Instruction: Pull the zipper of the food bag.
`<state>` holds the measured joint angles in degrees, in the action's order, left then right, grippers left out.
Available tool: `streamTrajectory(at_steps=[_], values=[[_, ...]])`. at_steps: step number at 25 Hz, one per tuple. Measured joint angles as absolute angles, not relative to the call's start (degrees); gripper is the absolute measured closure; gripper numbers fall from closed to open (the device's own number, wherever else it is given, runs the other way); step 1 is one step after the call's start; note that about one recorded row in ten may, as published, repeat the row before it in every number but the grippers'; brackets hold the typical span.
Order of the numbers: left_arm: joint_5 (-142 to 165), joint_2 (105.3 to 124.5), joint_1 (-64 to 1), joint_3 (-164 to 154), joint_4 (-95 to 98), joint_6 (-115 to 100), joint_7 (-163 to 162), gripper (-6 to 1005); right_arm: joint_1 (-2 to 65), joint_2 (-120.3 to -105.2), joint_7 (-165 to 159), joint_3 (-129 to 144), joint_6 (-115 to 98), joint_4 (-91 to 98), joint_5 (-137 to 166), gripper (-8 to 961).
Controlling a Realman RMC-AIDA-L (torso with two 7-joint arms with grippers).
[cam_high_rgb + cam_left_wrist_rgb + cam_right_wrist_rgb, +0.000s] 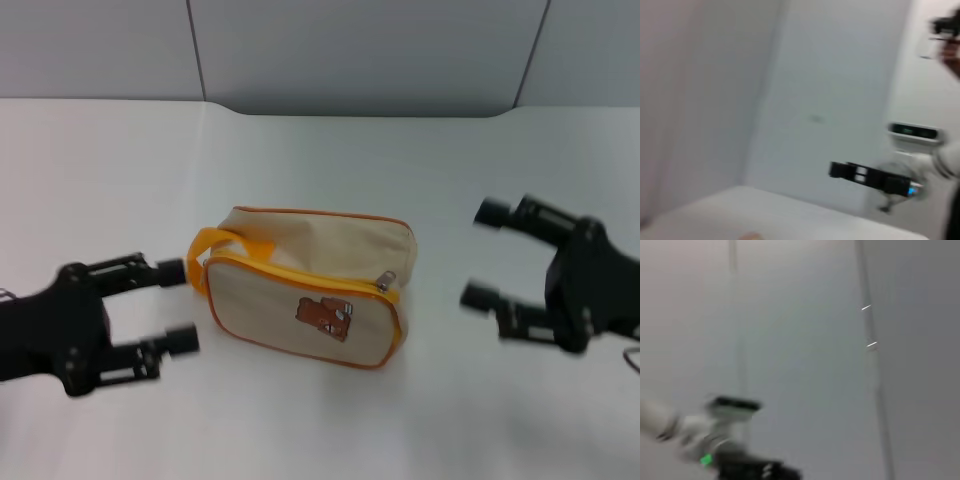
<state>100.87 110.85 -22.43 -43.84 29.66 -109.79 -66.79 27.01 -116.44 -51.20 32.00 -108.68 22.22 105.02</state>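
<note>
The food bag (300,285), a cream canvas pouch with orange-yellow piping, a yellow loop handle (215,250) and a brown bear patch (323,317), lies in the middle of the white table (300,160). The zipper pull (386,282), small and silvery, sits at the bag's right upper corner on the orange-yellow band. My left gripper (178,305) is open and empty, just left of the handle. My right gripper (483,255) is open and empty, to the right of the bag and apart from it. The left wrist view shows the right gripper (840,170) far off; only a bit of the bag shows at its bottom edge.
Grey wall panels (350,50) stand behind the table's far edge. The right wrist view shows only the wall and part of the other arm (725,440).
</note>
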Motion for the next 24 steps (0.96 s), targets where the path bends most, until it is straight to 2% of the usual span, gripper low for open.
streamTrajectory(at_steps=[2,9,24], values=[[102.7,110.88,-23.4,-44.0,29.8,-110.5,-67.3,374,27.2,-116.33,-52.0,32.1,-109.5,22.8,106.7,113],[109.1,112.13,-26.2,-44.0,29.5,-110.4,-67.4,173,29.5,-116.06,-55.5,32.2,-110.2,23.6,116.6,113],[109.2,112.50,-25.9,-43.6,29.5,-110.4,-66.9,180,29.4,-116.28,-55.7,32.2,-110.0,23.6,117.3,113]])
